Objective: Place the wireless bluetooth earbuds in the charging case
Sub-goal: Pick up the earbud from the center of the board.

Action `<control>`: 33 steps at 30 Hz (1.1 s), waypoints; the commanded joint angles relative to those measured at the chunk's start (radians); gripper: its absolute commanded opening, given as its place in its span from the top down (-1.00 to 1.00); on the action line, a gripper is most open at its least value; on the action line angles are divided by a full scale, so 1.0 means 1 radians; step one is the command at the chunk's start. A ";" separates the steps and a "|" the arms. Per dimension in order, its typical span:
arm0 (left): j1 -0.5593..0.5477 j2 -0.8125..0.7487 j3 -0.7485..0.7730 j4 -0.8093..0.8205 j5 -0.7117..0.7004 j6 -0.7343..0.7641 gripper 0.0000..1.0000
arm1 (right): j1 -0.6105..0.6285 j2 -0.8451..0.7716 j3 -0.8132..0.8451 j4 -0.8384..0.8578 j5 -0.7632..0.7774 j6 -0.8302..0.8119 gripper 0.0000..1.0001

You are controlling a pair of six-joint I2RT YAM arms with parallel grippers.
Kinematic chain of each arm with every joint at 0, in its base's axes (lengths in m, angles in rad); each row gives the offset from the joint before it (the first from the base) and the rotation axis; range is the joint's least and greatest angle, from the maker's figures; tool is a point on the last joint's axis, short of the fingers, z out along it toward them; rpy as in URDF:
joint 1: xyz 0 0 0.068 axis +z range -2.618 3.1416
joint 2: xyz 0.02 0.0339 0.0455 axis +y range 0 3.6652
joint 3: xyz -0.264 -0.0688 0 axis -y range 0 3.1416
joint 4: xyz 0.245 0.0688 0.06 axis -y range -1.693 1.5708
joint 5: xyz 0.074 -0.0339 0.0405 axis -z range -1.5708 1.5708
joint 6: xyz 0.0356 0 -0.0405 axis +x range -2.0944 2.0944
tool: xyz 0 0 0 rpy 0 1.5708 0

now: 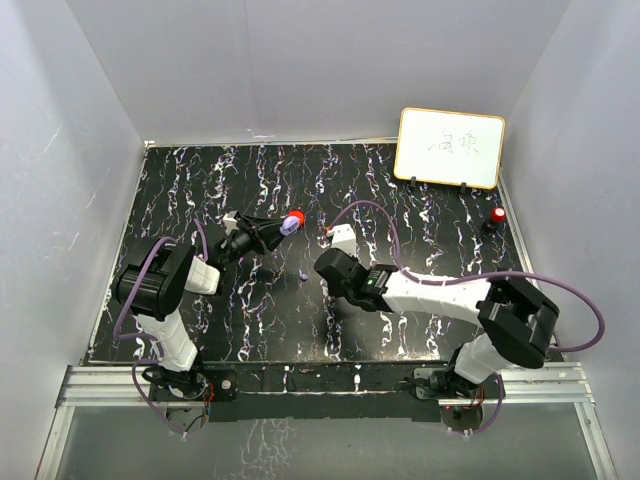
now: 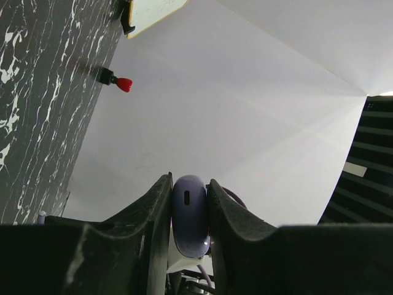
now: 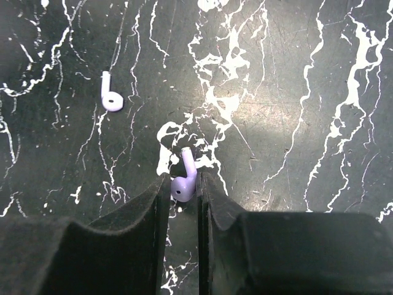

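Left tool (image 2: 189, 182) clamped on purple charging case (image 2: 189, 221); right tool (image 3: 182, 179) closing on a purple earbud (image 3: 183, 187); second earbud (image 3: 111, 93) loose on worktop (image 3: 276, 92), further left.

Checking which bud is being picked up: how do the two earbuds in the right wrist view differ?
The near earbud sits between the open fingers of the right pincer; the far earbud lies free on the marbled table, apart from it. The near earbud shows a dark spot on its bulb; the far earbud shows one too. Both are pale lilac with short stems.
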State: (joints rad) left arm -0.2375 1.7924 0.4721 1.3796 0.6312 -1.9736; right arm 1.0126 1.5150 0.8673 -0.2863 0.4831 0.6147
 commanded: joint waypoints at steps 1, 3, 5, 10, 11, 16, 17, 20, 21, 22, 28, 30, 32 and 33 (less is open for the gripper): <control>0.006 -0.016 0.042 0.090 0.043 0.023 1.00 | 0.001 -0.075 0.010 0.004 -0.008 -0.047 0.62; 0.005 -0.016 0.048 0.082 0.048 0.032 1.00 | -0.004 -0.099 0.018 0.000 -0.028 -0.064 0.62; 0.005 -0.017 0.056 0.072 0.055 0.041 1.00 | -0.011 -0.124 0.032 -0.004 -0.062 -0.086 0.62; 0.006 -0.019 0.072 0.042 0.073 0.072 1.00 | -0.050 -0.157 0.069 -0.019 -0.152 -0.147 0.62; 0.006 -0.019 0.075 0.038 0.077 0.075 1.00 | -0.060 -0.161 0.075 -0.019 -0.170 -0.157 0.62; 0.005 -0.016 0.086 0.025 0.090 0.093 1.00 | -0.133 -0.177 0.114 -0.039 -0.285 -0.194 0.62; 0.005 -0.015 0.087 0.023 0.092 0.097 1.00 | -0.155 -0.180 0.120 -0.042 -0.310 -0.200 0.63; 0.006 -0.023 0.094 -0.007 0.098 0.120 1.00 | -0.192 -0.182 0.151 -0.063 -0.356 -0.220 0.63; 0.006 -0.025 0.097 -0.013 0.099 0.128 1.00 | -0.202 -0.182 0.159 -0.067 -0.372 -0.228 0.62; 0.006 -0.029 0.100 -0.031 0.101 0.139 1.00 | -0.213 -0.182 0.167 -0.072 -0.388 -0.235 0.63; 0.006 -0.046 0.119 -0.096 0.107 0.191 1.00 | -0.278 -0.181 0.204 -0.079 -0.522 -0.269 0.63; 0.005 -0.048 0.125 -0.110 0.110 0.202 1.00 | -0.298 -0.179 0.213 -0.080 -0.573 -0.282 0.63; 0.005 -0.048 0.131 -0.118 0.113 0.210 1.00 | -0.314 -0.174 0.222 -0.079 -0.623 -0.302 0.64; 0.005 -0.048 0.133 -0.123 0.115 0.213 1.00 | -0.322 -0.172 0.225 -0.076 -0.645 -0.311 0.64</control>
State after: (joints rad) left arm -0.2375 1.7912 0.5686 1.2739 0.7200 -1.8008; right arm 0.7185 1.3720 1.0306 -0.3889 -0.0349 0.3576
